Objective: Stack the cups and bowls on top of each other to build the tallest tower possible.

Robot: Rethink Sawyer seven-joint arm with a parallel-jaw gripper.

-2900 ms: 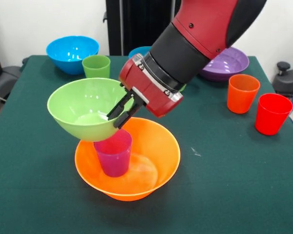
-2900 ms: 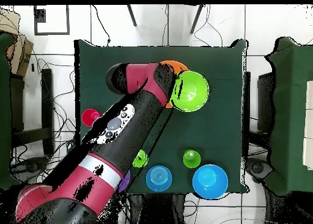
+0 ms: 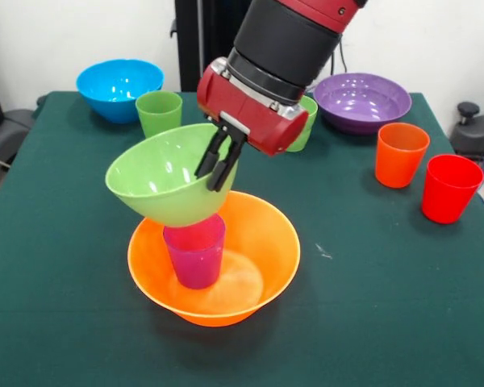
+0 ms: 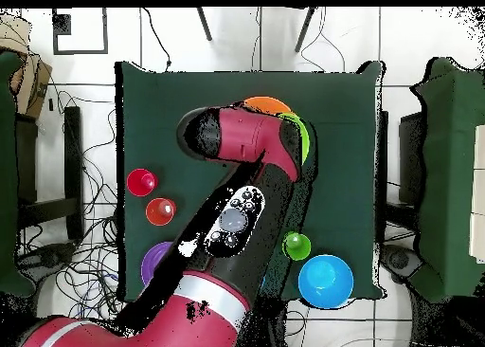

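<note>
In the front view my gripper (image 3: 218,168) is shut on the near rim of the lime green bowl (image 3: 163,173), one finger inside and one outside. The bowl is tilted, its mouth turned to the left, and its bottom hangs above the purple cup (image 3: 195,256). That cup stands upright inside the big orange bowl (image 3: 258,242) at the table's middle. In the overhead view the arm covers the stack; only slivers of the orange bowl (image 4: 265,104) and the green bowl (image 4: 305,136) show.
A blue bowl (image 3: 119,85) and a green cup (image 3: 159,111) stand far left. A second green cup (image 3: 308,121) sits behind the gripper. The purple bowl (image 3: 361,98), orange cup (image 3: 401,153) and red cup (image 3: 450,187) stand at the right. A second blue bowl is out of view.
</note>
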